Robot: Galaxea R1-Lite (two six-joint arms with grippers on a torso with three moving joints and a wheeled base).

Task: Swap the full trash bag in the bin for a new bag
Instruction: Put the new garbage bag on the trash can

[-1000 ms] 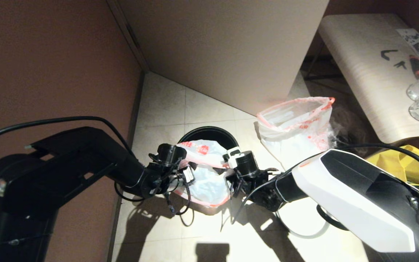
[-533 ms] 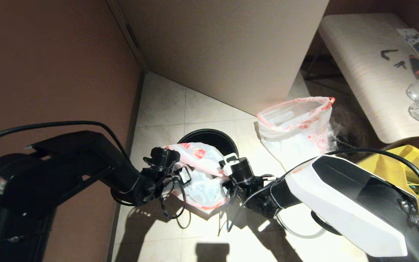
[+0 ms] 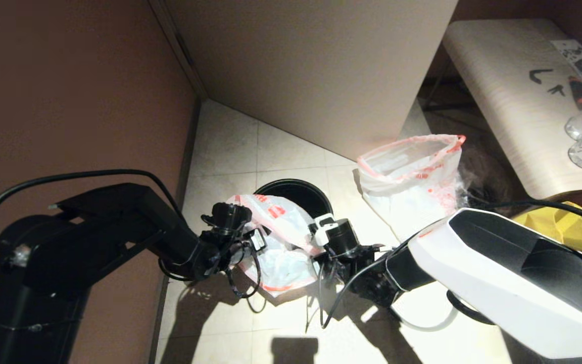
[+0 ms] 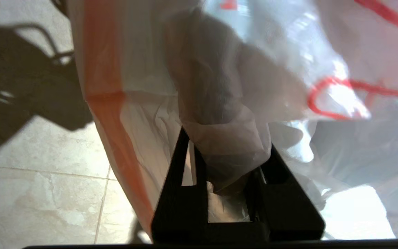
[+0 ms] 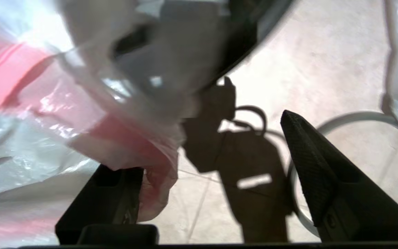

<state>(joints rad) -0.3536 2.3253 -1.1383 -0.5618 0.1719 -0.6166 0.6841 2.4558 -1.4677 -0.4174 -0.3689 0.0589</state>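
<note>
Since a moment ago the right gripper is spreading its jaws wide, letting go of the new bag, which the left gripper is pinching above the bin. Next: regrasp the hem, spread it over the bin.

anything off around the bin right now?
Yes. The bin's grey hoop lies loose on the floor beside it. The new bag hangs over the bin, pinched only by the left gripper; the right gripper's jaws stand open.
</note>
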